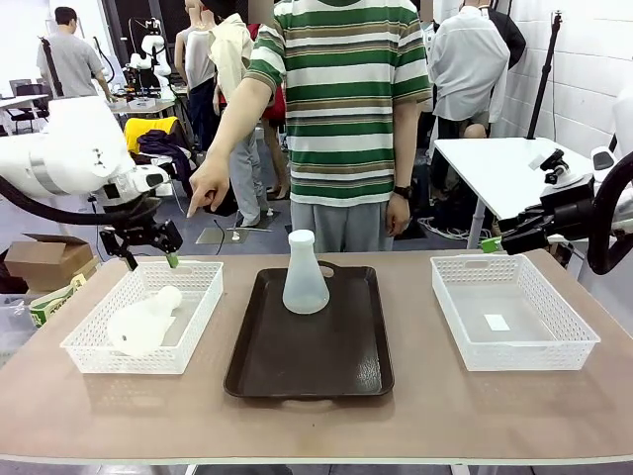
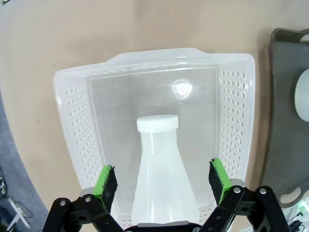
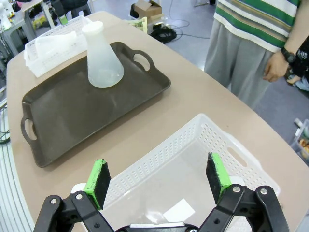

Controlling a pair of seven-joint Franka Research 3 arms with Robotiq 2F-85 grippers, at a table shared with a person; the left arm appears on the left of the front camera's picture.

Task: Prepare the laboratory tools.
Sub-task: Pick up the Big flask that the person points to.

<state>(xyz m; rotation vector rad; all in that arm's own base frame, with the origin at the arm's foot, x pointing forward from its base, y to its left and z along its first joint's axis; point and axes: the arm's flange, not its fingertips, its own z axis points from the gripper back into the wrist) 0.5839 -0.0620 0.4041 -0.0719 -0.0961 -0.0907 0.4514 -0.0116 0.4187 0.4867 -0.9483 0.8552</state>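
Well, the left fingers (image 2: 107, 186) hang released, the lying flask (image 2: 161, 169) between and just beyond them in its basket (image 2: 72, 121); the right fingers (image 3: 98, 183) are released too. Best lower straight, straddle the body, clench gently: its smooth wall may slip.

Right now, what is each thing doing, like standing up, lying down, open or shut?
Tray: holds one flask.
Left basket: holds one flask.
Right basket: no flask inside.
Tray flask: upright, top on.
Basket flask: lying on its side, top on.
Left gripper: open, holding nothing.
Right gripper: open, holding nothing.
Person's hand: finger pointing down.
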